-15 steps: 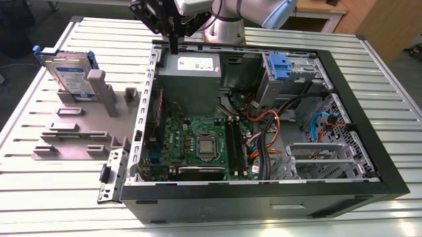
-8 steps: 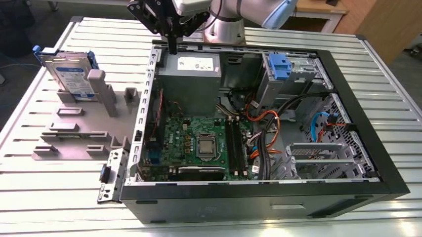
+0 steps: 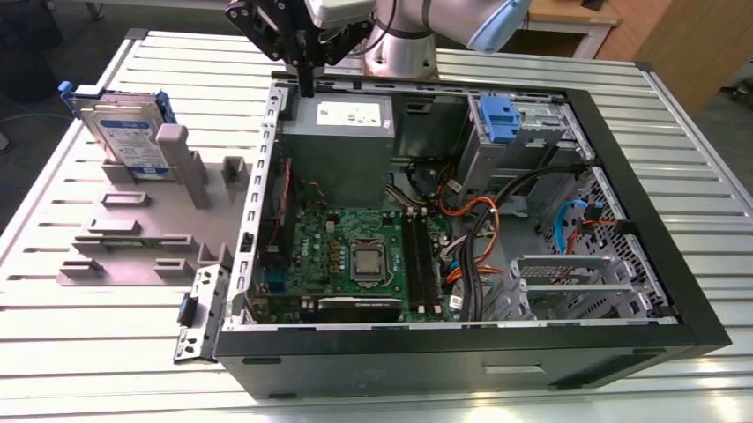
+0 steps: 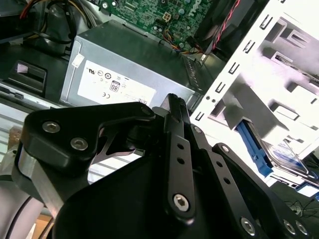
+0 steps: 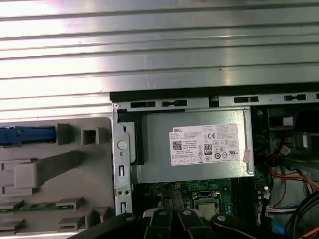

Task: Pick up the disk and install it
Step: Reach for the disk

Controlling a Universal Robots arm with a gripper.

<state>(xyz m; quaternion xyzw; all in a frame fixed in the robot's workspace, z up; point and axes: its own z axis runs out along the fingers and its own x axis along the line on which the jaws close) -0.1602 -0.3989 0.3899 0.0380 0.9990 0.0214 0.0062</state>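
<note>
Exterior view: finds the gripper (image 3: 306,86) closed on nothing, poised over the open computer case (image 3: 471,348) at its rim by the grey power supply (image 3: 339,145). Places the disk (image 3: 123,132) upright in a grey fixture (image 3: 141,238) on the tabletop (image 3: 70,352), beside the case. Second wrist view: shows fingers (image 4: 172,117) pressed together above the power supply. First wrist view: catches the disk's blue edge just outside the case.

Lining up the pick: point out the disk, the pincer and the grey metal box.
disk (image 3: 125,132): exterior view, on its label.
pincer (image 3: 309,86): exterior view, at its tips.
grey metal box (image 3: 339,163): exterior view, on its bare grey face.
</note>
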